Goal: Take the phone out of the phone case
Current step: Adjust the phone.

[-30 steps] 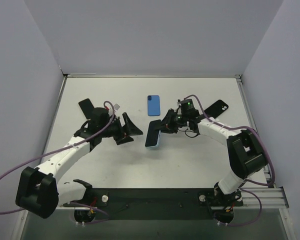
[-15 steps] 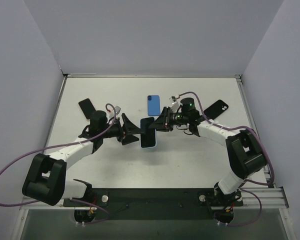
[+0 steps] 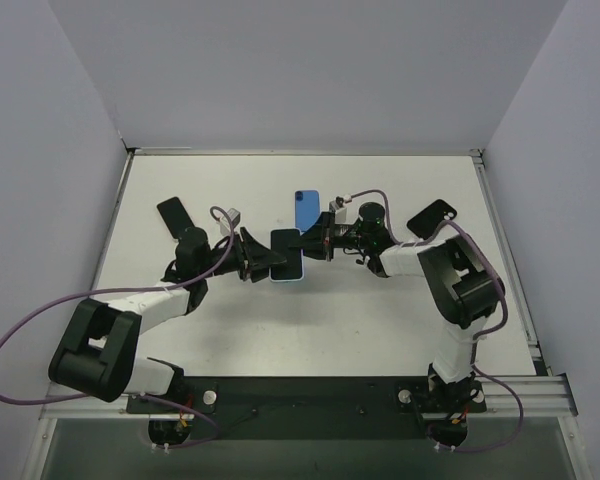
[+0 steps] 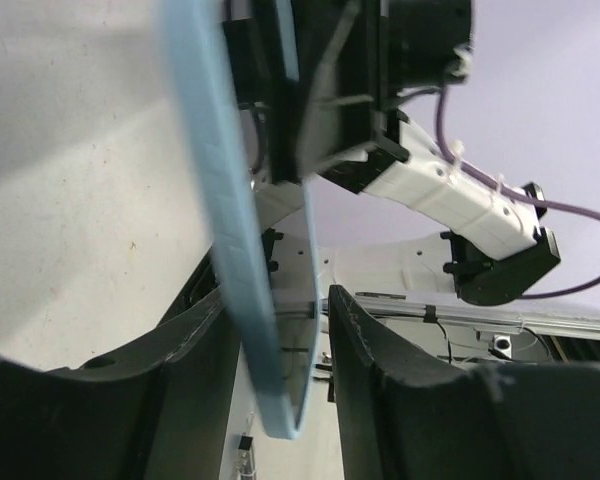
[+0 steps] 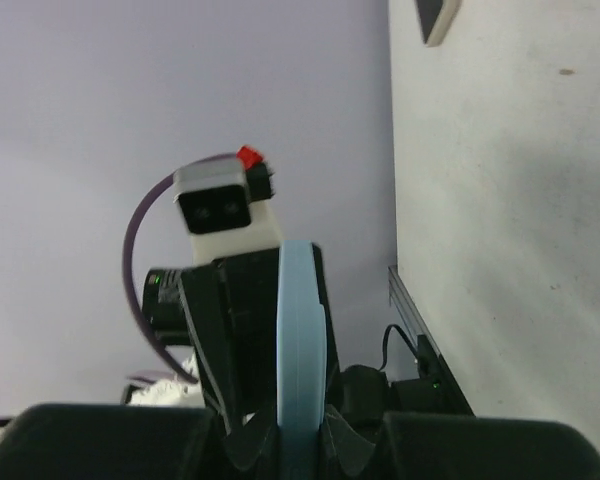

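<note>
The phone case (image 3: 290, 274), light blue with the dark-faced phone (image 3: 284, 243) judged to be inside it, is held flat, face up, above the middle of the desk (image 3: 380, 320), between the two arms. The right claw (image 3: 316, 245) is clamped on one end of it, and in the right wrist view the blue rim is seen pinched between the fingers. The left claw (image 3: 261, 263) is set around the other end with its jaws apart. In the left wrist view a gap is seen beside one finger, so no grip is judged to be made there yet.

For the step to be done well, the left jaws should be closed on the case rim alone, not across the phone's face. The rim can then be peeled from a corner while the phone is pinned by the right claw. The pull is best made gently and low over the desk.

Counted:
- Two arms and two claws.
- One cased phone, held.
- Three flat items on the desk: a blue slab (image 3: 307, 209) toward the far edge, a left black slab (image 3: 173, 214) and a right black slab (image 3: 432, 215).

Whether these three are phones or cases cannot be told.
</note>
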Available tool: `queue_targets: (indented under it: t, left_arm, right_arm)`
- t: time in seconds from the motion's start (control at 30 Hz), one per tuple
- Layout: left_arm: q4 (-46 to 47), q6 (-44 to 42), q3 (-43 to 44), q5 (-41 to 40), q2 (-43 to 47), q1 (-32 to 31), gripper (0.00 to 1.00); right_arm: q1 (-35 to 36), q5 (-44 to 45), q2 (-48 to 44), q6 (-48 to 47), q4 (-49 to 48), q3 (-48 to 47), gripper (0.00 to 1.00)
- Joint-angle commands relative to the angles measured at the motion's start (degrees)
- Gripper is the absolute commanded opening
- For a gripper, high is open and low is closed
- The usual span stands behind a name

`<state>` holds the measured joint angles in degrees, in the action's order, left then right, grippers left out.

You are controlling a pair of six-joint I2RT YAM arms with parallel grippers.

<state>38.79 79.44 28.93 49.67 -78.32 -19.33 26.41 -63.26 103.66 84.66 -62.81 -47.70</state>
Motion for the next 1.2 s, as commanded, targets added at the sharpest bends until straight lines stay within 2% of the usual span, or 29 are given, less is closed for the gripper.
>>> queue_targets:
  t: [0.0,0.2,0.4,0.6,0.7,0.73,0.77,0.87,0.93,0.97,1.0,1.03,1.07,1.17]
  left_arm:
    - [8.59,3.61,-0.54,0.87,-0.16,-0.09,0.48]
    - [7.97,3.71,0.43,0.43,0.19,-0.09,0.36]
    - [8.76,4.32,0.52,0.34,-1.48,-0.09,0.40]
    - [9.99,5.37,1.04,-0.28,-3.06,-0.09,0.40]
    - [10.52,5.81,1.39,-0.54,-3.68,-0.09,0.21]
    - [10.43,5.81,1.31,-0.54,-3.94,-0.09,0.05]
    - [10.43,5.90,1.39,-0.54,-4.03,-0.09,0.00]
    - [10.70,6.25,0.96,-1.06,-4.03,-0.09,0.00]
    - [10.61,6.08,0.60,-1.59,-3.24,0.00,0.00]
    - [9.48,5.56,0.52,-1.77,-2.80,0.00,0.00]
    - [8.68,5.03,0.60,-2.03,-2.45,0.00,0.00]
    - [7.72,4.59,0.69,-2.38,-1.84,0.08,0.00]
    - [5.62,3.45,1.04,-2.56,-1.40,0.17,0.00]
    - [2.54,2.04,1.39,-3.53,-0.16,0.96,0.00]
  right_arm:
    - [1.01,-2.12,3.92,16.16,-32.82,-1.08,0.00]
    - [1.89,-2.74,4.19,15.80,-32.82,-0.90,0.00]
    - [2.68,-4.06,3.57,14.31,-31.59,-1.08,0.00]
    - [2.94,-5.02,2.52,12.81,-31.41,-0.46,0.00]
    - [3.12,-5.11,1.99,11.58,-30.19,-0.02,0.00]
    - [3.12,-5.20,1.81,11.06,-29.75,0.07,0.00]
    - [3.12,-5.29,1.64,10.70,-29.22,0.15,0.00]
    - [2.86,-4.42,-0.03,6.23,-24.31,0.85,0.00]
    - [2.42,-2.75,-3.27,-3.24,-12.57,1.73,0.00]
    - [2.15,-0.13,-5.03,-8.76,-5.82,1.65,0.09]
    - [1.98,1.46,-8.78,-14.12,10.09,1.39,0.34]
    - [1.97,3.57,-10.65,-24.79,18.42,-0.44,0.46]
    - [2.15,5.50,-12.15,-28.46,30.43,-1.33,0.63]
    - [1.54,8.42,-15.50,-31.75,35.64,-2.92,0.70]
